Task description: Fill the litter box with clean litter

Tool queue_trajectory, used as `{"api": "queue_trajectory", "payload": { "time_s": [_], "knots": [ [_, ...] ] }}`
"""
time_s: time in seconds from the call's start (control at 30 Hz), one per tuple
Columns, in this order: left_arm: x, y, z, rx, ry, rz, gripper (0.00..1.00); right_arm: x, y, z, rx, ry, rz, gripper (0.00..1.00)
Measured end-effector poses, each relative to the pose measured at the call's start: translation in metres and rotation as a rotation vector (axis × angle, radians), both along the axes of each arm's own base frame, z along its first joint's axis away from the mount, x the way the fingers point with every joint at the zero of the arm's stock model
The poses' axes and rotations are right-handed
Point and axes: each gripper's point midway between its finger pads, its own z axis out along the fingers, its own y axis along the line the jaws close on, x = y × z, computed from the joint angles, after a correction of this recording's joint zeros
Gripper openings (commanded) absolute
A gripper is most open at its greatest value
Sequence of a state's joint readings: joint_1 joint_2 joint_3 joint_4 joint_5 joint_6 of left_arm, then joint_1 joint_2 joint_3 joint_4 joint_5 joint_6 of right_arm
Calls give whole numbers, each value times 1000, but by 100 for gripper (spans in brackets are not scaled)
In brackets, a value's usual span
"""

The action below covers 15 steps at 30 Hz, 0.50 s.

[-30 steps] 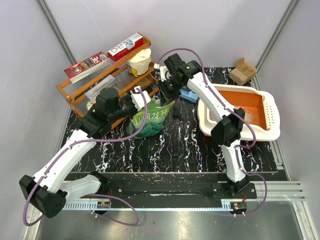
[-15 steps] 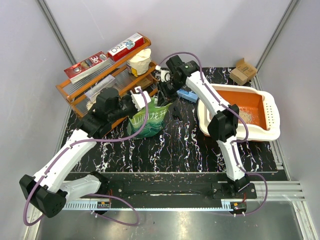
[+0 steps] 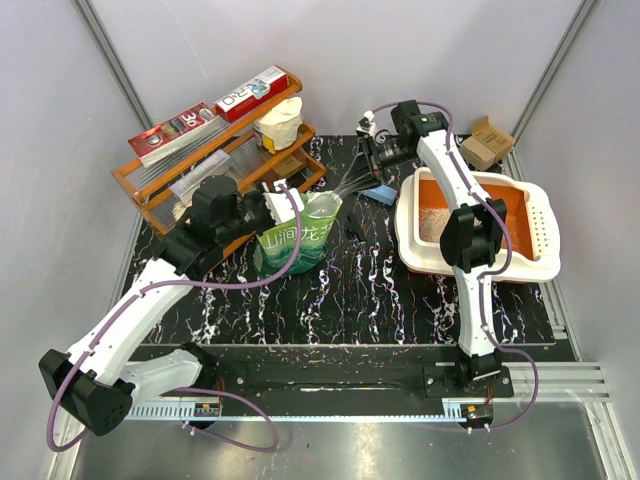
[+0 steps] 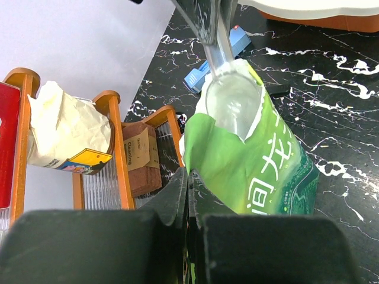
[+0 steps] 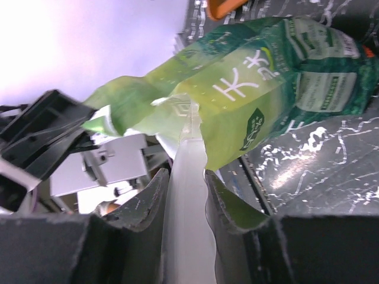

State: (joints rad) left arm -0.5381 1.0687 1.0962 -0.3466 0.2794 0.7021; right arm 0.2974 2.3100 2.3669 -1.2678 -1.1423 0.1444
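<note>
The litter box (image 3: 545,262), white-rimmed and orange inside, lies at the right with a pale patch of clean litter (image 3: 436,222) in its left end. A green pouch (image 3: 300,235) (image 4: 254,160) (image 5: 260,71) stands open at mid-table. My left gripper (image 3: 268,203) (image 4: 190,175) is shut on the pouch's torn upper edge. My right gripper (image 3: 380,160) (image 5: 186,173) is shut on the handle of a clear plastic scoop (image 3: 350,183) (image 4: 217,44) (image 5: 186,195). The scoop slants down to the pouch's mouth. I cannot tell whether the scoop holds litter.
An orange wire rack (image 3: 160,195) with boxes and a paper-wrapped tub (image 3: 277,125) stands at the back left, close behind the pouch. A small blue box (image 3: 378,192) (image 4: 204,70) lies between pouch and litter box. A cardboard box (image 3: 486,143) sits at the back right.
My right wrist has pulled back to the right, away from above the pouch, drawing the scoop out to the pouch's mouth. The left arm and the pouch have stayed put.
</note>
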Motion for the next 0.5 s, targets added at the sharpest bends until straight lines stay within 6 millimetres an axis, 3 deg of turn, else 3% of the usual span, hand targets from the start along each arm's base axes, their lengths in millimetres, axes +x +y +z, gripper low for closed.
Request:
{"api": "queue_trajectory", "payload": {
  "time_s": [0.17,0.5],
  "knots": [
    [0,0,0,7,-3,-3,0,-1,-14,15,126,67,1,0],
    [0,2,-1,12,0,0,0,4,-20,11,193,203,-19,0]
  ]
}}
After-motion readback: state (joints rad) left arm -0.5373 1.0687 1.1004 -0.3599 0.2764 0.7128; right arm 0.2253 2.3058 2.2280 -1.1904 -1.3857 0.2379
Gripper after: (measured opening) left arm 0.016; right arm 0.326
